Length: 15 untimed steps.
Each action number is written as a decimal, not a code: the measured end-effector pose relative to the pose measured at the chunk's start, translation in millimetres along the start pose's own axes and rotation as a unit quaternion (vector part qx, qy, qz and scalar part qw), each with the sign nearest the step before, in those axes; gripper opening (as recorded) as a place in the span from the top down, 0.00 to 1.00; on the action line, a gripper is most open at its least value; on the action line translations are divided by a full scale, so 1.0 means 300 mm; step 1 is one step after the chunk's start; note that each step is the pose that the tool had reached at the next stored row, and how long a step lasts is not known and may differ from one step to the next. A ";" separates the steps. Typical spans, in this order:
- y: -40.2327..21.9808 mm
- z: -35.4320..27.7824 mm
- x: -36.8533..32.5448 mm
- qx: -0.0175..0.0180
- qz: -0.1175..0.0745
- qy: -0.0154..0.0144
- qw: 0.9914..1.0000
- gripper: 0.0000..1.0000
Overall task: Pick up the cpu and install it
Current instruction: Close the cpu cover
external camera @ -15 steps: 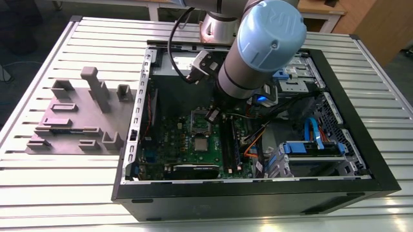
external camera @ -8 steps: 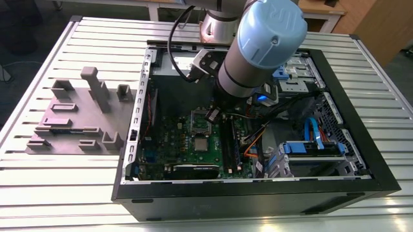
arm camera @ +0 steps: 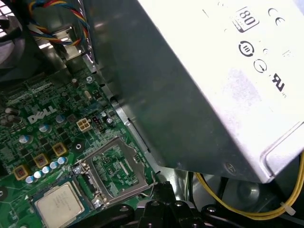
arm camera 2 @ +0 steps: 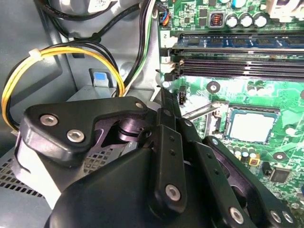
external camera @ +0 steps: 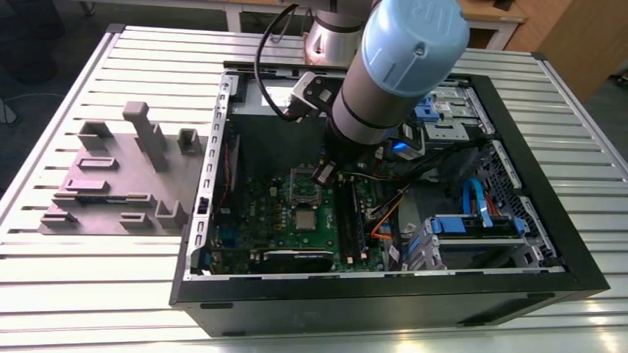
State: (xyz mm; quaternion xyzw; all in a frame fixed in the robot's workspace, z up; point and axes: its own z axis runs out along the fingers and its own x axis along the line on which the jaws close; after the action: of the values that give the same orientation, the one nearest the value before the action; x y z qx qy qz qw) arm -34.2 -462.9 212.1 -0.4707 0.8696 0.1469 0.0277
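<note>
A slatted metal tabletop (external camera: 118, 272) carries, at the exterior view's left, a grey moulded plastic fixture block (external camera: 118, 184) with upright posts. Beside it lies an open black computer case (external camera: 393, 301), with a green motherboard (external camera: 255, 213) flat on its floor.

The cpu (external camera: 305, 220) – a small square chip with a silvery top – rests flat in its socket on that board. Its hinged silver socket frame (external camera: 305, 184) is swung up and open just beyond it. Both wrist views show this too: the chip (arm camera: 59, 204) sits bare, with the raised frame (arm camera: 116, 171) next to it.

Just to the frame's right in the exterior view, the grey arm with its pale blue cap (external camera: 402, 59) reaches down into the case. Its black hand (arm camera 2: 165, 102) hangs close above the board, its fingertips drawn together to one narrow tip with nothing between them. A big grey metal box (arm camera: 199, 80) and yellow cables (arm camera 2: 47, 57) lie close by. At the far right of the case are blue plastic drive brackets (external camera: 476, 224).
</note>
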 end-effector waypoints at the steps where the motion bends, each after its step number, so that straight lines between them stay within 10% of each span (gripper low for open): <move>1: 0.001 -0.003 -0.001 0.001 0.000 0.001 1.000 0.90; 15: 0.011 -0.029 -0.003 0.010 0.002 0.016 1.000 0.90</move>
State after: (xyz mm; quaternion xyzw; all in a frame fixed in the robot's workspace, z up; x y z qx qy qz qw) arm -35.8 -462.9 221.5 -0.4711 0.8722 0.1305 0.0189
